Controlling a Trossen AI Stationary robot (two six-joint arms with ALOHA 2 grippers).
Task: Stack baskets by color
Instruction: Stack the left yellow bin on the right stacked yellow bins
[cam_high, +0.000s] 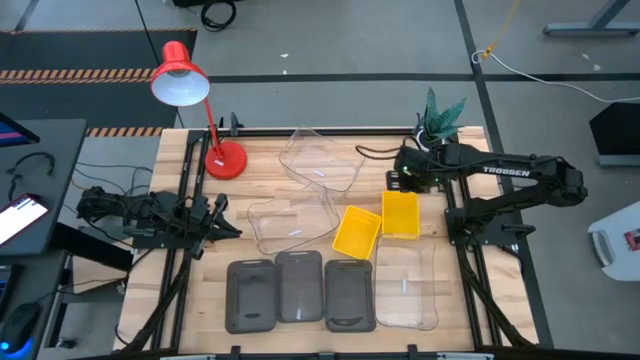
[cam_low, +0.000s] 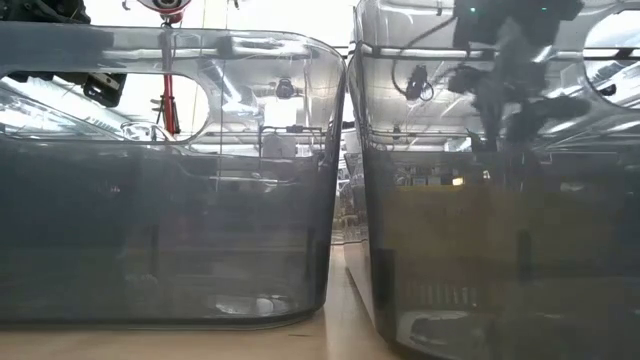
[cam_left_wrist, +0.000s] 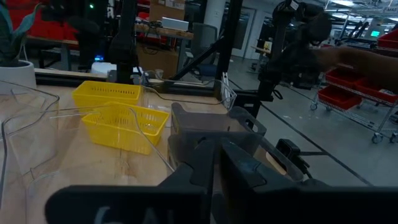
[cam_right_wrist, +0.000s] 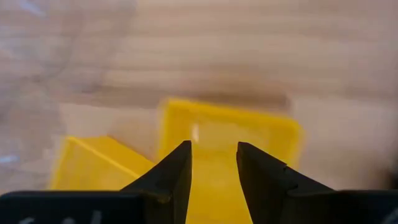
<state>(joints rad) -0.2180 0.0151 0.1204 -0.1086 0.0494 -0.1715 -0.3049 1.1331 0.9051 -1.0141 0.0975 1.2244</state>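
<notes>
sitting near the middle of the wooden table (cam_high: 200, 290) are two yellow baskets: one squared up (cam_high: 399, 214) and one turned at an angle (cam_high: 356, 231), touching corner to side, the tilted one at about eight o'clock from the other. a third yellow one cannot be made out here. along the front edge stand three dark grey baskets (cam_high: 300, 293) side by side in a row, at roughly seven o'clock from the yellow pair. three clear baskets can be counted: one (cam_high: 407, 285) at the right end of the grey row, at six o'clock from the squared yellow one; one (cam_high: 290, 223) at nine o'clock from the tilted yellow one; and one at about eleven o'clock, toward the back.

the right gripper (cam_high: 402, 182) hangs just beyond the squared yellow basket at twelve o'clock; its wrist view shows its fingers (cam_right_wrist: 180, 174) parted with nothing between them and the yellow plastic beneath. white lettering on that arm reads "trossen". the left gripper (cam_high: 222, 222) waits at the table's nine o'clock side, fingers drawn together and empty.

a red desk lamp (cam_high: 190, 95) stands at the back left corner, and a small potted plant (cam_high: 440, 115) at the back right.
</notes>
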